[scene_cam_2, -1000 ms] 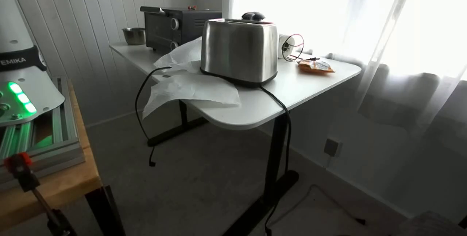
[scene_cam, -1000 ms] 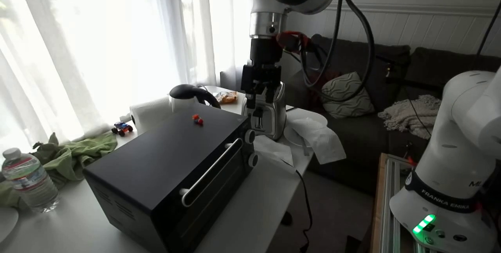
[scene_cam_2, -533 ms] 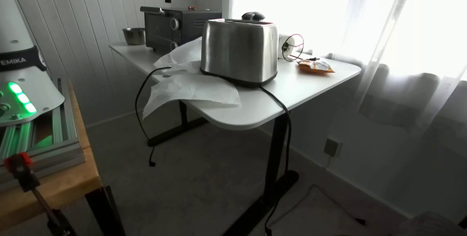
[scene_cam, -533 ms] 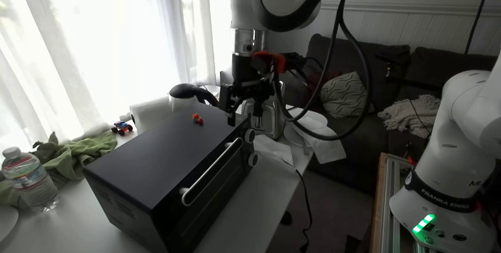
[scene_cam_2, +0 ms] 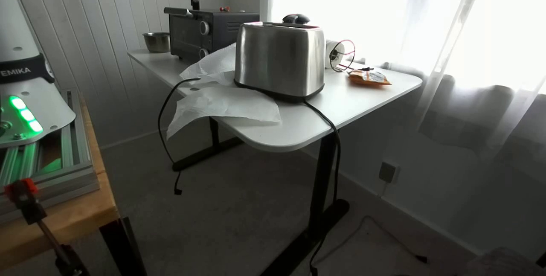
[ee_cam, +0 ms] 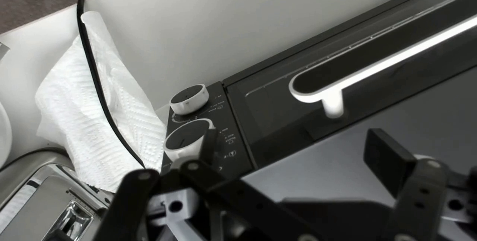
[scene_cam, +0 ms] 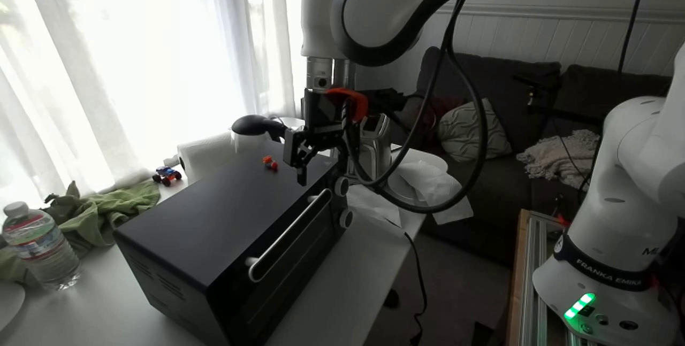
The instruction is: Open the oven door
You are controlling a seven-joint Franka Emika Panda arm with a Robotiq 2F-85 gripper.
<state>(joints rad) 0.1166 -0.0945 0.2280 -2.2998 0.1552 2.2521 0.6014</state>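
Oven door [scene_cam: 294, 260], rectangular, black, dark-glazed, is closed at the front of the boxy black oven [scene_cam: 230, 212], so I should turn my empty, wide-parted black pincer [ee_cam: 298, 154] across the long silver bar handle [scene_cam: 290, 233] before gripping and pulling.
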